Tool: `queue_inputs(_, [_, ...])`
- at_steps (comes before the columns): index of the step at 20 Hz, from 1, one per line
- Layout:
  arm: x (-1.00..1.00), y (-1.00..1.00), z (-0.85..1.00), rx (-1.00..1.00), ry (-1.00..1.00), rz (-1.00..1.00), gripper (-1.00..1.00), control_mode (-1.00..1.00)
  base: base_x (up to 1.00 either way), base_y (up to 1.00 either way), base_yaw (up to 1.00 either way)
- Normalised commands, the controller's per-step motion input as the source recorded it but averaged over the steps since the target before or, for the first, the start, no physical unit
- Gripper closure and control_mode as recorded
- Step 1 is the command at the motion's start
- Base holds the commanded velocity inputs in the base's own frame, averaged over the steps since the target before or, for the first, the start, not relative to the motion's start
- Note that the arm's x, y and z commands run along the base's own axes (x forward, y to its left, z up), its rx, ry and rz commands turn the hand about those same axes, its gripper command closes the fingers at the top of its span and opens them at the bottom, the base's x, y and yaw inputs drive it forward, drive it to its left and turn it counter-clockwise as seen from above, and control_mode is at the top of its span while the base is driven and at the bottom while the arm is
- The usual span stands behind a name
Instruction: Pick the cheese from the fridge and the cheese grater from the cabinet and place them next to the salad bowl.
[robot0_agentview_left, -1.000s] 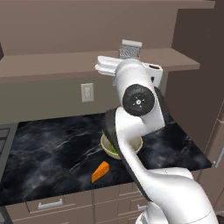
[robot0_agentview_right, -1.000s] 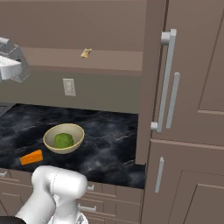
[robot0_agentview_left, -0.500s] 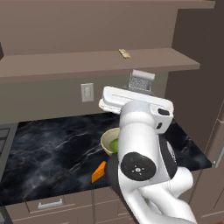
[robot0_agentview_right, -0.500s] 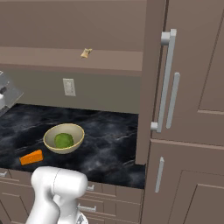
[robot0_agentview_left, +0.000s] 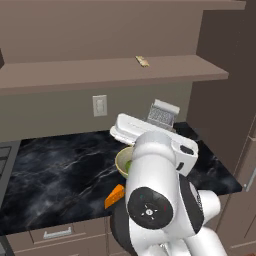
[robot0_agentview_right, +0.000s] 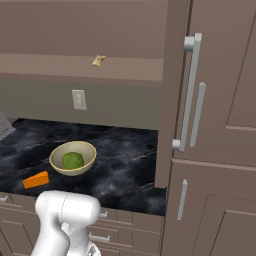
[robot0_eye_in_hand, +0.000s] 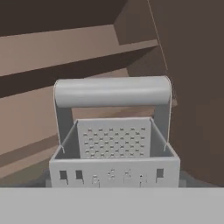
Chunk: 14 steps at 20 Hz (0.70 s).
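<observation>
My gripper (robot0_agentview_left: 156, 123) is shut on the grey metal cheese grater (robot0_agentview_left: 162, 114), which hangs upright in the air above the counter, on my side of the salad bowl (robot0_agentview_left: 121, 162) and well above it. Its loop handle (robot0_eye_in_hand: 111, 92) and perforated face fill the hand view, and its edge (robot0_agentview_right: 4, 125) pokes in at the left of the right base view. The cream bowl (robot0_agentview_right: 73, 157) holds a green mound of salad (robot0_agentview_right: 73, 160). The orange cheese wedge (robot0_agentview_right: 36, 180) lies on the black counter, close to the bowl's front left. Above runs the cabinet's brown shelf board (robot0_agentview_left: 100, 70). The fridge is on the right of the counter.
A small tan scrap (robot0_agentview_left: 142, 61) lies on the shelf board. A tall dark brown panelled fridge (robot0_agentview_right: 210, 125) with long handles bounds the counter on the right. A wall socket (robot0_agentview_right: 78, 99) sits under the shelf. Drawers run below the marbled counter (robot0_agentview_left: 60, 170).
The arm has come down and forward with the grater, from shelf height to below the shelf, still well above the counter on my side of the bowl. Bowl, cheese and scrap have stayed put.
</observation>
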Motion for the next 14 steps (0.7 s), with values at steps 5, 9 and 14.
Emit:
queue_inputs(5, [-0.11, 0.07, -0.66, 0.06, 0.01, -0.03, 1.00, -1.00, 0.00, 0.00, 0.00])
queue_inputs(9, [0.00, 0.00, -0.66, 0.06, 0.00, 0.00, 1.00, -1.00, 0.00, 0.00, 0.00])
queue_inputs(14, [0.07, 0.00, -0.67, 0.09, 0.04, 0.00, 1.00, -1.00, 0.00, 0.00, 0.00])
